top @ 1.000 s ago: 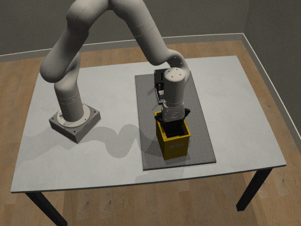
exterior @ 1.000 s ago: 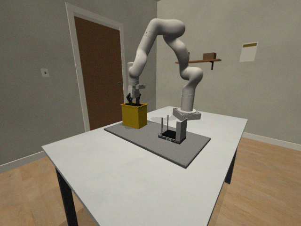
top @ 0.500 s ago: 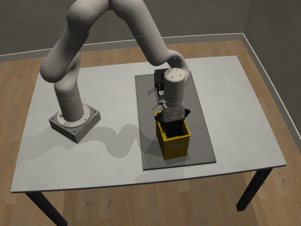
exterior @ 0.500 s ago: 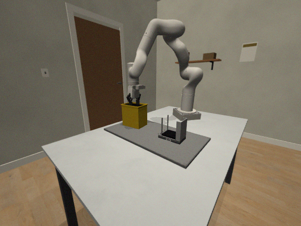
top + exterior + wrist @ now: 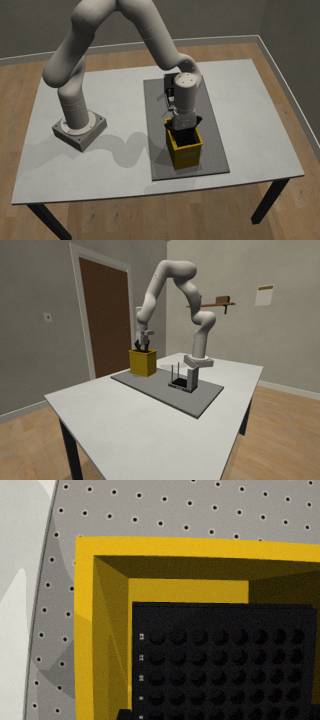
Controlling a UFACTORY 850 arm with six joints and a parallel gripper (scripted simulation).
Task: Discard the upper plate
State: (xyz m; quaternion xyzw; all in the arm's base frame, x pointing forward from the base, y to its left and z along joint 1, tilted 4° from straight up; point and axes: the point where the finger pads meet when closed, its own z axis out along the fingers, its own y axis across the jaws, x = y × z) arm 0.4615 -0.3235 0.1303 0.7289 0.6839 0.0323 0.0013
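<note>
The yellow plastics bin W1 (image 5: pixel 184 149) stands upright on the grey perforated baseplate (image 5: pixel 184 126); it also shows in the exterior view (image 5: pixel 142 362). My gripper (image 5: pixel 184 129) is lowered into the bin's mouth and is shut on the black 96-well plate (image 5: pixel 225 660), which sits inside the bin's walls (image 5: pixel 165 565) in the wrist view. The plate also shows in the top view (image 5: pixel 184 136). The stack rack K1 (image 5: pixel 184 378) stands further along the baseplate with the lower black plate (image 5: pixel 179 382) lying in its base. My fingers dip below the bin rim (image 5: pixel 142 347).
The arm's base (image 5: pixel 78 127) is bolted to the table left of the baseplate. The rack has two thin upright posts (image 5: pixel 175 371) and a grey back wall. The table edge runs close behind the bin in the exterior view.
</note>
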